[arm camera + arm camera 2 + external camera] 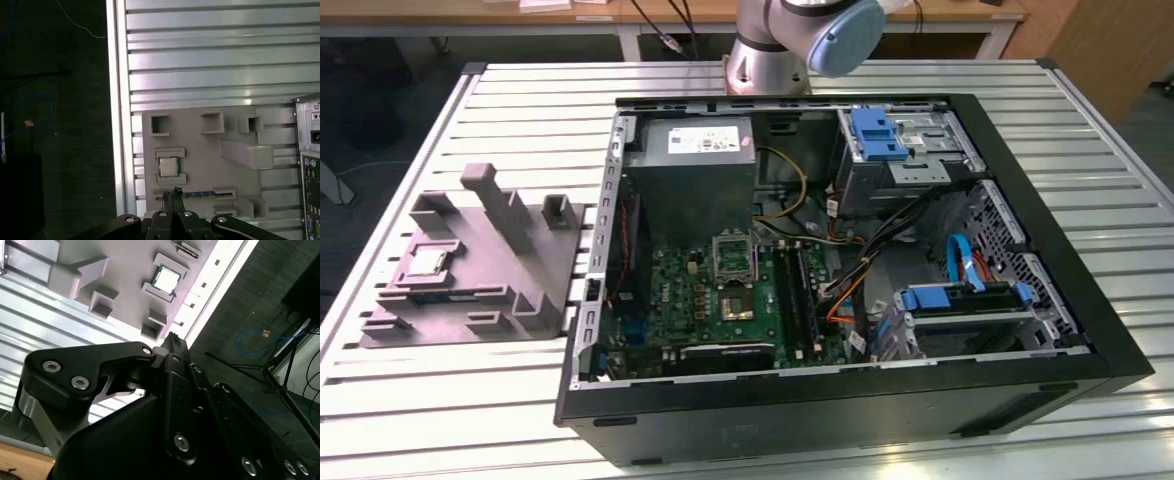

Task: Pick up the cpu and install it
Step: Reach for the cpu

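Our jaws hang closed and empty above the tray [200, 150] holding the cpu [169, 166]; we judge a clean pick needs them opened and squared to it.

The arm [790, 45] shows its silver base and blue-capped joint in the exterior view. In both wrist views the black hand [174, 192] [172, 338] has its fingers pressed together.

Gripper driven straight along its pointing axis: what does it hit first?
Probably the grey tray, just beside the cpu rather than on it. In the first wrist view the gripper tip sits just off the chip's edge. Depth is unclear.
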Robot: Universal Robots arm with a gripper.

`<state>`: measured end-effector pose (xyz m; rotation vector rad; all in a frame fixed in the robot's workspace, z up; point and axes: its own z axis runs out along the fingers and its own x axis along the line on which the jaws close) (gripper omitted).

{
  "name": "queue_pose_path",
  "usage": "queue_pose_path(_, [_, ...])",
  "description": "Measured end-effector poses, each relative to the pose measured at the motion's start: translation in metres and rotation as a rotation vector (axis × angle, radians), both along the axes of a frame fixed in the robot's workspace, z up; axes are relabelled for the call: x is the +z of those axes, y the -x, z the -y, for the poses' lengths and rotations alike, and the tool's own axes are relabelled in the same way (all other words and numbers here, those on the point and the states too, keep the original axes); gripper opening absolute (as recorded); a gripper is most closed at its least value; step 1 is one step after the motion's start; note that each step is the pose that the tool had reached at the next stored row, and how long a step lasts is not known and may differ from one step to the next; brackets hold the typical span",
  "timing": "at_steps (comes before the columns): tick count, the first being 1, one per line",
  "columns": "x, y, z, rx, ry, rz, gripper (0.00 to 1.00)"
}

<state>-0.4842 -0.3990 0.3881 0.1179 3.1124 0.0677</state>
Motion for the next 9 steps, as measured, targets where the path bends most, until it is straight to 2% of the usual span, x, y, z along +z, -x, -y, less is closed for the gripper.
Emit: queue_pose_path(9, [0.0, -0.0068, 0.0, 0.0, 0.0, -0.0001, 0.11])
